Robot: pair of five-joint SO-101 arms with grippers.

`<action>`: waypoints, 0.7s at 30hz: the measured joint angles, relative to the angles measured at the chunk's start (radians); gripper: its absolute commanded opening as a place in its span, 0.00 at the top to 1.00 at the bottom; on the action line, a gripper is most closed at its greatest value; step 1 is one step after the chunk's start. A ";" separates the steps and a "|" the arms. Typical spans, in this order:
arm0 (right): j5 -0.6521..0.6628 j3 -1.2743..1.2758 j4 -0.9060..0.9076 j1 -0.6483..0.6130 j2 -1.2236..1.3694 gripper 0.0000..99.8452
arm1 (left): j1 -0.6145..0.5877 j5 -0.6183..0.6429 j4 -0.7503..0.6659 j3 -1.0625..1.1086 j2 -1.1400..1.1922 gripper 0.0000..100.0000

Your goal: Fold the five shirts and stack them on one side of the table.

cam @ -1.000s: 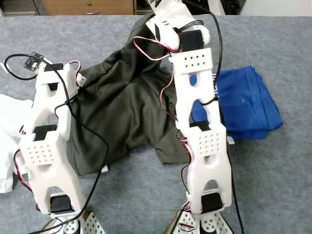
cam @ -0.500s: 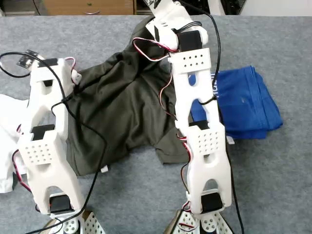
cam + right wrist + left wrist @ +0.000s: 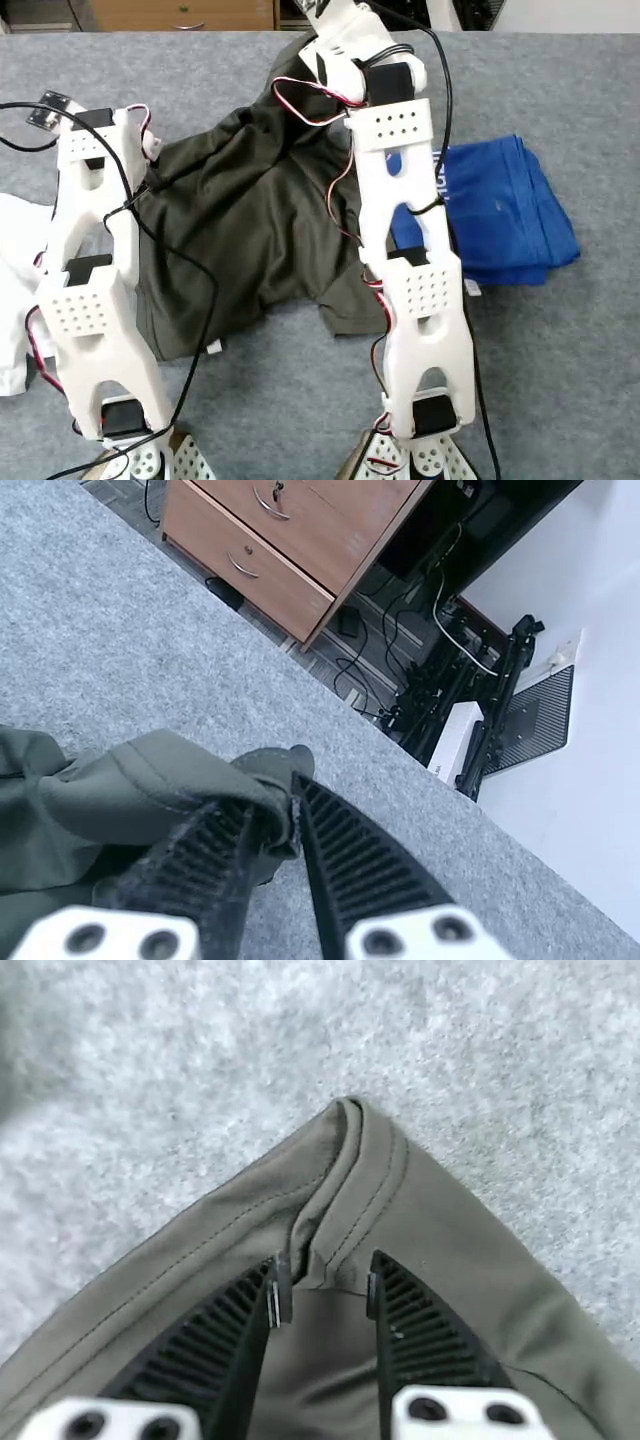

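**One pincer holds a dark shirt on a grey tabletop**

A dark olive shirt lies spread and rumpled across the middle of the grey tabletop. Its cloth is creased, and a stitched hem runs along its edges. A blue shirt, folded into a neat block, lies just beside it on the right arm's side, partly hidden behind that arm. A white shirt lies crumpled at the tabletop's edge on the left arm's side.

The left pincer is only narrowly parted. A hemmed corner of the olive shirt lies beneath and ahead of its ribbed fingers, not yet gripped. The corner's tip points away from the pincer over the grey surface.

The right pincer is clenched on a gathered fold at the shirt's far edge, raised above the tabletop.
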 measured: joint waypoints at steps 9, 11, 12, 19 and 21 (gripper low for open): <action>0.000 0.000 0.000 0.000 0.000 1.00 | 0.000 0.017 -0.044 0.046 0.000 0.87; 0.000 0.000 0.000 0.000 0.000 1.00 | 0.000 0.017 -0.057 0.064 0.000 0.87; 0.000 0.000 0.000 0.000 0.000 1.00 | 0.000 0.017 -0.058 0.069 0.000 0.87; 0.000 0.000 0.000 0.000 0.000 1.00 | 0.000 0.049 -0.064 0.078 0.000 0.87; 0.000 0.000 0.000 0.000 0.000 1.00 | 0.000 0.060 -0.064 0.080 0.000 0.87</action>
